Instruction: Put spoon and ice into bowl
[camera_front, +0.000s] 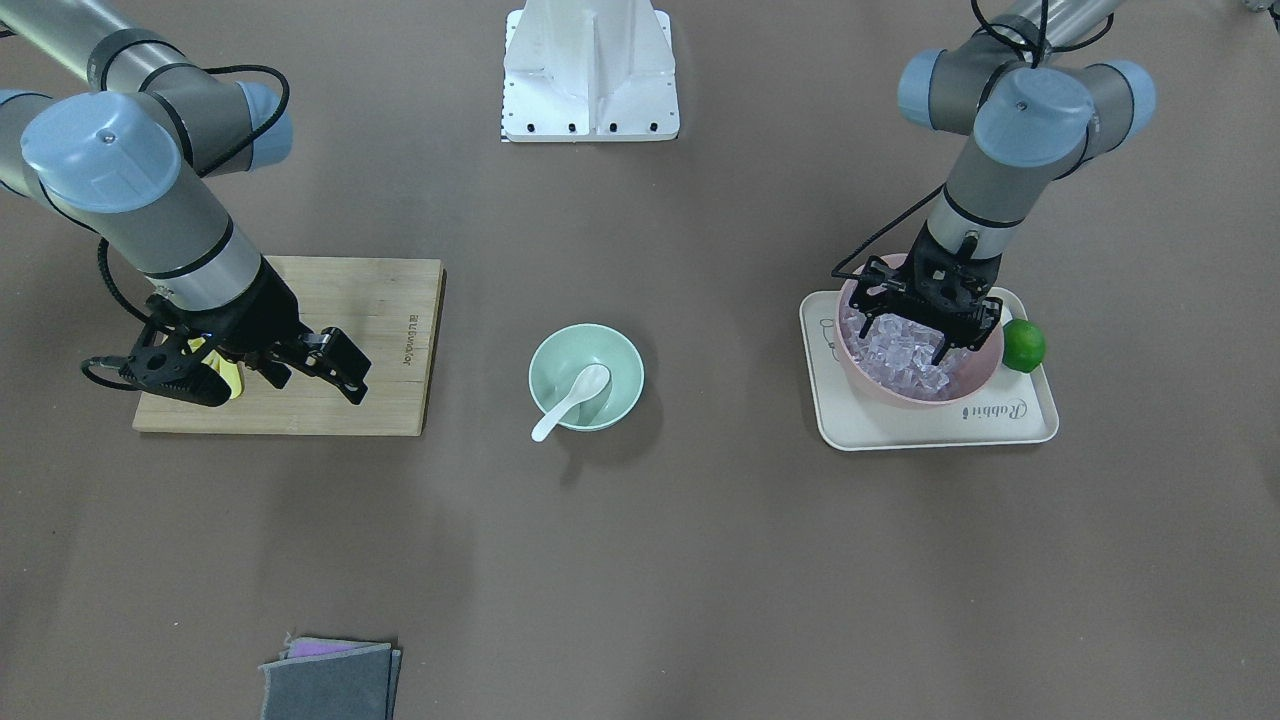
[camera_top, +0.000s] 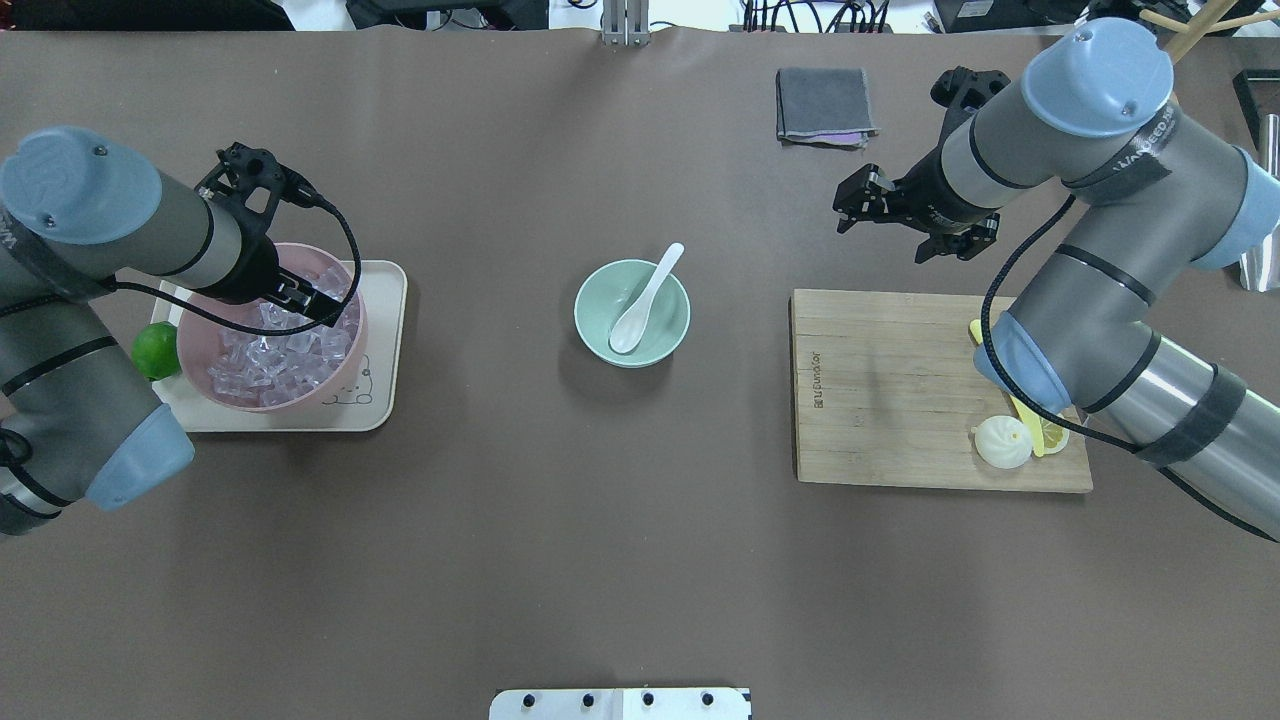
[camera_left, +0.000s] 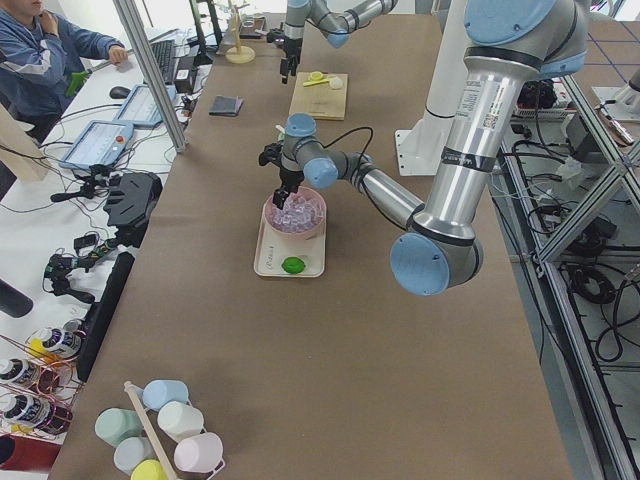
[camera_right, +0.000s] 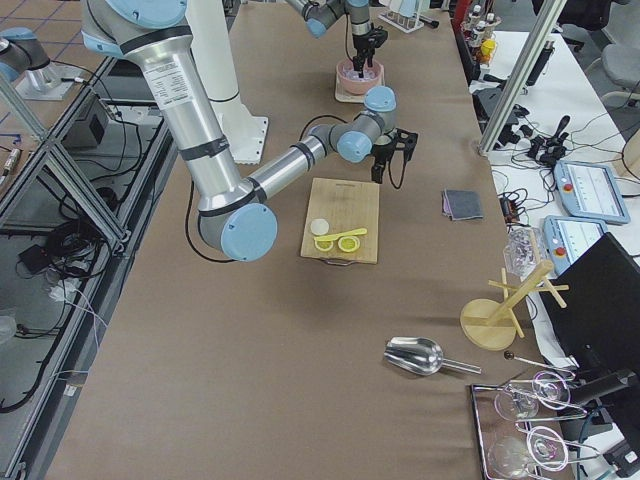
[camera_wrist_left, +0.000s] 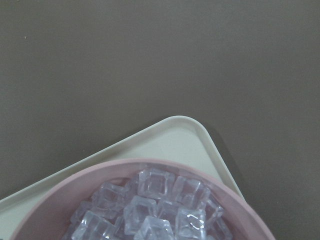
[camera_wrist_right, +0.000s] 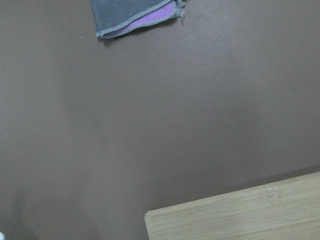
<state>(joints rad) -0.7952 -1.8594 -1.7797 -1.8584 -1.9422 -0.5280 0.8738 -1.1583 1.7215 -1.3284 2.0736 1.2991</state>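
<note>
The brown counter (camera_top: 500, 560) carries everything. On the robot's right lies a bamboo cutting board (camera_top: 880, 400), and on its left a cream tray (camera_top: 378, 300) with rounded corners. A large pink bowl (camera_top: 300, 402) stands on the tray and fills most of it.

The bowl of the task (camera_top: 665, 322) stands alone at the middle of the counter, well apart from tray and board. It is round, pale mint green, plain and smooth, and smaller than the pink one.

The left end effector (camera_front: 900, 345) points down into the pink bowl. Its fingers are spread apart, with their tips above the ice. Whether a cube sits between them I cannot tell. The right end effector (camera_top: 900, 235) hangs in the air near the far edge of the cutting board, spread wide and holding nothing.

A folded grey cloth (camera_top: 825, 105) lies at the far side of the counter.

The spoon (camera_top: 640, 305) is white and glossy, with a deep oval scoop and a short curved handle. Its scoop rests inside the mint bowl, and the handle leans over the rim, pointing away from the robot.

A green lime (camera_top: 155, 350) sits on the tray, touching the pink bowl.

The ice (camera_top: 270, 365) is a heap of small clear cubes, glassy and colourless, piled in the pink bowl.
</note>
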